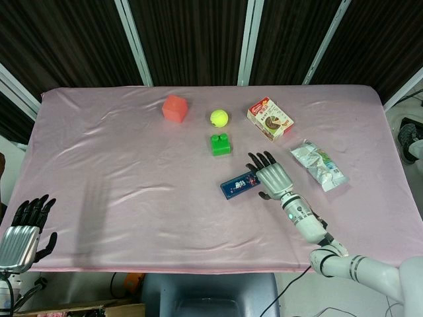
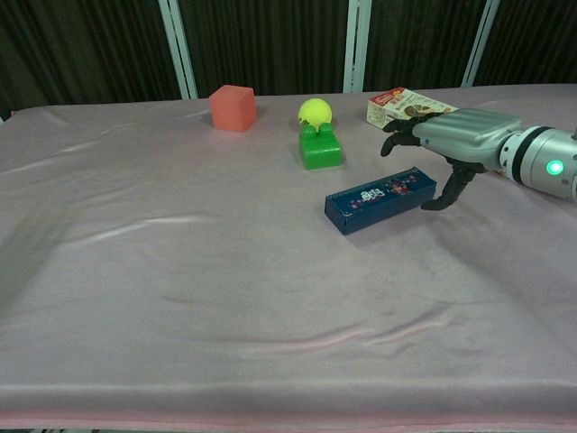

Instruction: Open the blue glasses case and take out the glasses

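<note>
Right hand spread, holding nothing, above right end of blue glasses case (lid closed); left hand empty.

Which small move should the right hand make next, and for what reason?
Probably lower the right hand a little and close its fingers on the right end of the blue glasses case. The hand hovers open above that end, with the thumb beside it, and the case lies shut on the table, so nothing is gripped yet.
</note>
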`<state>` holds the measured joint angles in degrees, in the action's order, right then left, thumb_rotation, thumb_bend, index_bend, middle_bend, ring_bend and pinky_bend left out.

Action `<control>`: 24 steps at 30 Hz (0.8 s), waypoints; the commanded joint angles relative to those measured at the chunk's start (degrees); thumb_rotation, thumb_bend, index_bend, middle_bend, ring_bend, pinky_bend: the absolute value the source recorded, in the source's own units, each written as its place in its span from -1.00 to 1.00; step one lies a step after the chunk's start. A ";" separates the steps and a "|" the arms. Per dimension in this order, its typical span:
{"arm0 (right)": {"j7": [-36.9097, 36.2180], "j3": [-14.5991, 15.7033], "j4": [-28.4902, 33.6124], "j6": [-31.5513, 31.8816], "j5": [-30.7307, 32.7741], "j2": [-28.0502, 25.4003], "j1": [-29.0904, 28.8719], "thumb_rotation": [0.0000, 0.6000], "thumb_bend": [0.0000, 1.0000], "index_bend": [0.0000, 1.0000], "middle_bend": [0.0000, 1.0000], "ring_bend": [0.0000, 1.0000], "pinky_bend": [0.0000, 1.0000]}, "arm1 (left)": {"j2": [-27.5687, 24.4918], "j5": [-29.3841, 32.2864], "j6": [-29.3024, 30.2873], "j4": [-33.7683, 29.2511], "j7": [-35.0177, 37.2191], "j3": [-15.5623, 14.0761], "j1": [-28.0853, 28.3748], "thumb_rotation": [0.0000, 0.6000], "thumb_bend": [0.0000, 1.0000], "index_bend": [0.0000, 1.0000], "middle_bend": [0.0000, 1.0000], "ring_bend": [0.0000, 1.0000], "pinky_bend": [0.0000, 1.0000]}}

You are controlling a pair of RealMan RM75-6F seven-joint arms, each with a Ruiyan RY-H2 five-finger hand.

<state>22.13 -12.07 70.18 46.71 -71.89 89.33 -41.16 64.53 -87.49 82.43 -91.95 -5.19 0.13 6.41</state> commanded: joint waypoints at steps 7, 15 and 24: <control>-1.35 0.47 -4.35 -0.71 1.28 2.40 -1.76 1.00 -0.21 -0.26 -1.00 -1.00 -1.00 | 0.13 0.20 -0.14 -0.08 -0.50 -0.02 0.01 1.00 -0.13 -1.00 -1.00 -1.00 -1.00; -1.63 0.81 -6.73 -1.18 2.36 3.74 -2.91 1.00 -0.12 -0.11 -0.97 -1.00 -1.00 | 0.08 0.38 0.00 -0.12 -0.46 0.00 -0.12 1.00 -0.13 -1.00 -1.00 -1.00 -1.00; -2.25 1.72 -7.47 -1.01 2.36 3.93 -3.25 1.00 -0.07 -0.04 -0.94 -0.99 -1.00 | 0.02 0.42 -0.04 -0.14 -0.42 -0.02 -0.13 1.00 -0.13 -1.00 -1.00 -1.00 -1.00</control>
<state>19.90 -10.38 62.71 45.68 -69.52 93.27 -44.40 64.55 -87.06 82.39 -92.08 -5.61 0.12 6.29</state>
